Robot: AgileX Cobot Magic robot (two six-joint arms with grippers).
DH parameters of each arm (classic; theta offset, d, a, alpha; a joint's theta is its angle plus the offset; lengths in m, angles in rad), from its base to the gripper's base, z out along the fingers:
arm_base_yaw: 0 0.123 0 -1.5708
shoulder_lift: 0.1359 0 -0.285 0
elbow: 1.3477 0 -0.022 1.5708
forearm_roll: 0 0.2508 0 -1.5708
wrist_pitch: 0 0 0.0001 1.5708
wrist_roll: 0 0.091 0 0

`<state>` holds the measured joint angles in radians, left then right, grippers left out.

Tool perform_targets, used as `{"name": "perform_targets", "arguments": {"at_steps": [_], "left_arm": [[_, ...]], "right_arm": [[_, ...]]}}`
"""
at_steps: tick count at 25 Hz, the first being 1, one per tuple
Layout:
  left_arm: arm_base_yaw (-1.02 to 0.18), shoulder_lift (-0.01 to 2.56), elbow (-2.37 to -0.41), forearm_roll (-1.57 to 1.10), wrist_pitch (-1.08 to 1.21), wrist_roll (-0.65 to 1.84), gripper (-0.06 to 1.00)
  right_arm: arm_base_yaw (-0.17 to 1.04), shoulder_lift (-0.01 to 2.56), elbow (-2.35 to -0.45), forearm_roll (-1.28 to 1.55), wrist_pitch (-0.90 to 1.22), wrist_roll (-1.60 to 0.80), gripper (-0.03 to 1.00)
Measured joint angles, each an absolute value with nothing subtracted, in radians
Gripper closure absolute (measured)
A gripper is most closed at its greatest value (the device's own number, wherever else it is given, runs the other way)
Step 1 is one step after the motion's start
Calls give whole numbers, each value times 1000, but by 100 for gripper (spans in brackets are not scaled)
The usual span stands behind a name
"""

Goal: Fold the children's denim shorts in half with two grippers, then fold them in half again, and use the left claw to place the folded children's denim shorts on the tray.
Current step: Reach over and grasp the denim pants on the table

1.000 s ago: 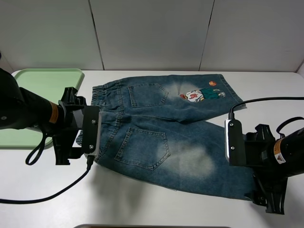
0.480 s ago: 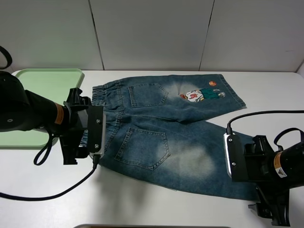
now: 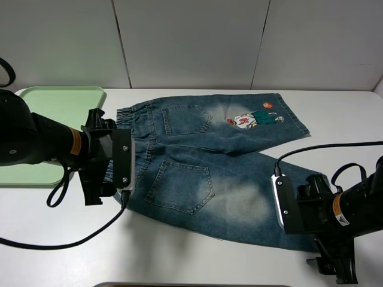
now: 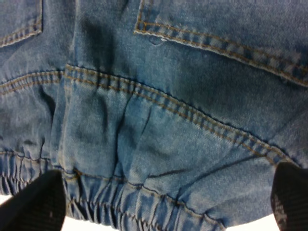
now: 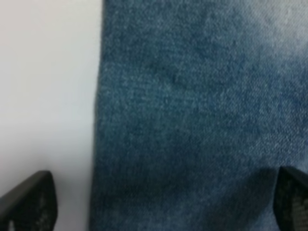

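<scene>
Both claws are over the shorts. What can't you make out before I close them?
- Exterior high view: fingertips hidden under the arms themselves; right arm covers the shorts at one leg hem.
- Wrist views: left gripper and right gripper fingers cut off by the frame edge; contact with denim unclear.
- Tray: near part hidden behind left arm.

Two robot grippers, both with jaws spread wide.
The left gripper [image 4: 162, 199] hangs over the waistband of the shorts [image 3: 203, 161]; the right gripper [image 5: 161, 199] straddles a leg hem.
</scene>
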<state>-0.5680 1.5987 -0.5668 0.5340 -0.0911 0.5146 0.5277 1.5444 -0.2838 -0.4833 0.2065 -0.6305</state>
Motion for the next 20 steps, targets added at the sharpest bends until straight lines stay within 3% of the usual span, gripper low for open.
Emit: {"name": "perform_targets", "arguments": {"at_steps": [2,7,10,20], "left_arm": [[-568,1600,-567,534,-98,515,10],[-568,1600,-567,534,-116,514,10],[-568,1600,-567,534,-116,514,10],[-568,1600,-567,534,-55,513,10]], "right_arm": [[528,1548,-284,-518,211,-608,39],[528,1561,-280,-635,230,-533,80],[528,1568,-279,-692,248,-497,97],[528,1569,-279,-742,279,-487,99]]}}
